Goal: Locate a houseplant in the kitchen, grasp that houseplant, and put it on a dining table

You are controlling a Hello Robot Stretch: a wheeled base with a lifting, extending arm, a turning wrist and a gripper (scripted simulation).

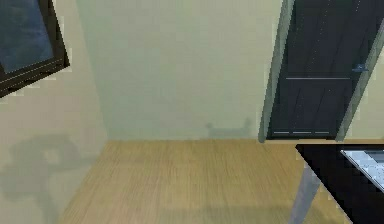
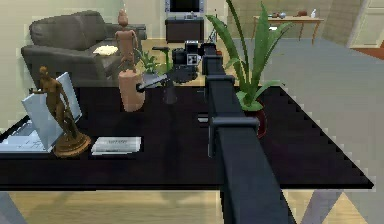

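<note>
- Statue (image 2: 62,115) at 9 o'clock, wooden figure (image 2: 128,70) at 11: I judge an arm swing could topple either.
- Just past the figure, gripper (image 2: 160,82); I cannot tell the fingers' state or their load.
- At 1 o'clock, houseplant (image 2: 245,60) on black table (image 2: 310,150), just beside arm (image 2: 235,150); leaves may snag.

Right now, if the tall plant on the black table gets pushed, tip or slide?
The houseplant is probably top-heavy, since the long leaves rise far above its small reddish pot; a high push may tip it. Leaves look thin and arching, so likely floppy. The black table looks smooth, so a low push may slide it.
</note>
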